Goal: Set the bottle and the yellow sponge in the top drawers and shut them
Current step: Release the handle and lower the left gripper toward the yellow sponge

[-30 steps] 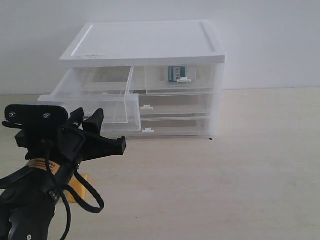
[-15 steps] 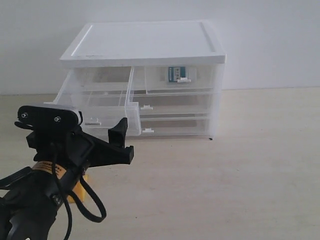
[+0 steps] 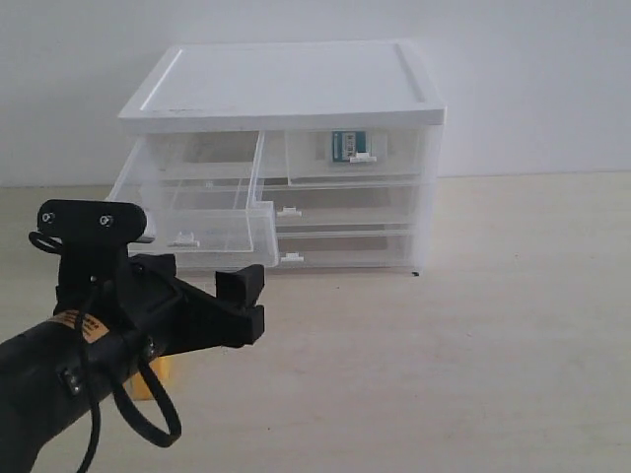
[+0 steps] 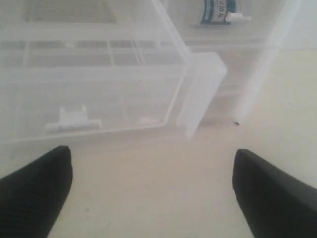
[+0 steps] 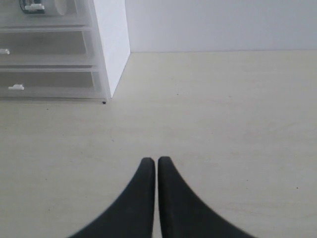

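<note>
One yellow sponge (image 3: 161, 374) lies behind the open left claw (image 4: 151, 171), untouched

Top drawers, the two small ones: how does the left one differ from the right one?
The left top drawer is pulled out towards the table; the right top drawer is pushed fully in. The left one looks empty; the right one holds the bottle. Both are small and made of clear plastic.

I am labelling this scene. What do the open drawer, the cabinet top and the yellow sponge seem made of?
Open drawer: clear glossy plastic; its inside shows through the front. Cabinet top: opaque white plastic, smooth, with a raised rim. Yellow sponge: mostly hidden behind the arm; matte yellow, perhaps foam.
</note>
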Action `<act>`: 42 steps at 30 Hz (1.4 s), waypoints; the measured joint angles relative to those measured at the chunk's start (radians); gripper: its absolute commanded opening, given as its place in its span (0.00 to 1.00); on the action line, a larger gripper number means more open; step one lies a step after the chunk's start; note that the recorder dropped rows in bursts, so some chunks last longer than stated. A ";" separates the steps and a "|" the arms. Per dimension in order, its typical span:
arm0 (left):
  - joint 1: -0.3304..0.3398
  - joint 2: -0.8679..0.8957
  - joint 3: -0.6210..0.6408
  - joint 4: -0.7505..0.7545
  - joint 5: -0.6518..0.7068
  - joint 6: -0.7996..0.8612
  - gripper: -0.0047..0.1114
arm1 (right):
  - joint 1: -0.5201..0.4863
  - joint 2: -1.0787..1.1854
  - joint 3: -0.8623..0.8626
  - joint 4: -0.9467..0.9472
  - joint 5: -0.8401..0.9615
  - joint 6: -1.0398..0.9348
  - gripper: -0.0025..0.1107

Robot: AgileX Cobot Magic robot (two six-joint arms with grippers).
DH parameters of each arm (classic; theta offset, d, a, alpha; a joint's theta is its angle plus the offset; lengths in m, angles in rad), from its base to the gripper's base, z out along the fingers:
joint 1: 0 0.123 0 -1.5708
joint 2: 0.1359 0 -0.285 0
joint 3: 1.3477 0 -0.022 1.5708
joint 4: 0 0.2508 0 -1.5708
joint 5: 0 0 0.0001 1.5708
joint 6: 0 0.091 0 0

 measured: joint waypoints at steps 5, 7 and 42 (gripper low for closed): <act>0.000 -0.119 0.000 -0.116 0.235 0.212 0.74 | 0.000 0.000 0.000 0.000 0.000 0.000 0.02; 0.000 -0.167 0.000 -0.162 0.322 0.291 0.74 | 0.000 0.000 0.000 0.000 0.000 0.000 0.02; 0.316 -0.390 -0.069 0.529 1.364 -0.034 0.29 | 0.000 0.000 0.000 0.000 0.000 0.000 0.02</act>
